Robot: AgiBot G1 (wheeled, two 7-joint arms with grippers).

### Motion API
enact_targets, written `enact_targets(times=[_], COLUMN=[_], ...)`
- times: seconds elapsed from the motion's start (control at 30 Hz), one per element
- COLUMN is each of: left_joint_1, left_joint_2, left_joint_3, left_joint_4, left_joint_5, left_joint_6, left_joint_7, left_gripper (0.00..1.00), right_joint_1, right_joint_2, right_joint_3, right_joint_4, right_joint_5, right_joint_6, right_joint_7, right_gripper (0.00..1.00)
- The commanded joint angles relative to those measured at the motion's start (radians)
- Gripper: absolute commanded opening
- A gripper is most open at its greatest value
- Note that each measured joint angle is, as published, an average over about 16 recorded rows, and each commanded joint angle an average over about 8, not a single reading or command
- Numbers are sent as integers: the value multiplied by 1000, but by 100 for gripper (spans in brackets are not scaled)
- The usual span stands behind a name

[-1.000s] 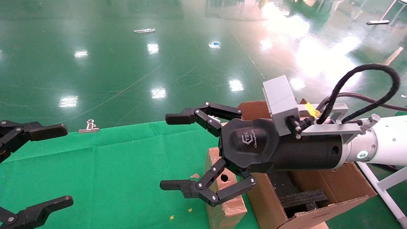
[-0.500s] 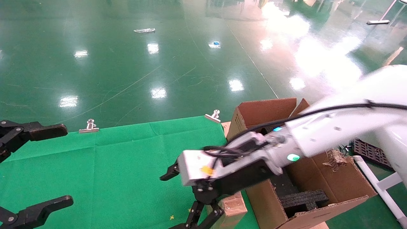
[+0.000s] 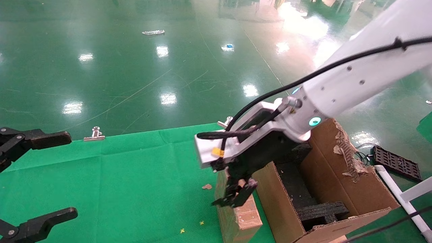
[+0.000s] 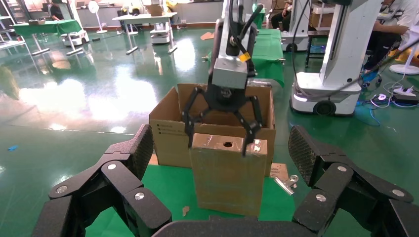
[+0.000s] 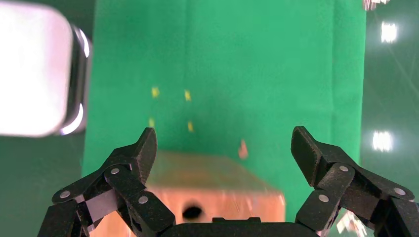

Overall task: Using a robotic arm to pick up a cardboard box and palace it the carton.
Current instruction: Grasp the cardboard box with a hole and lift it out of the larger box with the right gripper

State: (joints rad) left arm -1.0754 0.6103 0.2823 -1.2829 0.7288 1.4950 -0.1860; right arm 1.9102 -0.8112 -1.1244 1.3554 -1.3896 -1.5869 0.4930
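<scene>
The small brown cardboard box stands upright on the green cloth, against the outer wall of the large carton. Its taped top has a round hole. My right gripper on the white robotic arm points down at a slant toward the box top, open. In the left wrist view the right gripper has a finger at either side of the top of the box. The right wrist view shows the open gripper with the box below it. My left gripper hangs open at the far left.
Black foam blocks lie inside the carton, whose right flap is torn. Binder clips hold the green cloth at the table's far edge. A black crate and white pipe frame are at the right.
My right arm has swung from lying level, pointing left, to pointing down, and the open gripper has come down over the box top. The left arm has not moved.
</scene>
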Motion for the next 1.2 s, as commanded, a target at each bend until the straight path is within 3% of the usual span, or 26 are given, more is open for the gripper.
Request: enact_targets(times=[0.03,0.37,0.63,0.73,0.97,1.2], left_joint_1=[0,0,0,0,0,-1], left_joint_2=[0,0,-1,-1,-1,-1], left_joint_3=[0,1,1,2,2,3], left_joint_4=[0,0,0,0,0,0], left_joint_5=[0,-1,-1,-1,-2,-2], left_joint_6=[0,0,-1,-1,-1,-1], left_joint_7=[0,0,1,1,1,1], left_gripper=[100,100,100,100,100,100], right_joint_1=[63,233,321,350,361,301], right_joint_2=[5,-60,-126,-132,-110,-81], right_joint_3=[-63,-377,-547,-587,-626,-620], right_joint_4=[0,0,-3,-12,-52,-168], right_joint_5=[-7,-2,26,28,76,194], right_joint_6=[-1,6,20,31,68,90], right_joint_7=[7,83,192,311,720,873], right_gripper=[100,100,100,100,100,100])
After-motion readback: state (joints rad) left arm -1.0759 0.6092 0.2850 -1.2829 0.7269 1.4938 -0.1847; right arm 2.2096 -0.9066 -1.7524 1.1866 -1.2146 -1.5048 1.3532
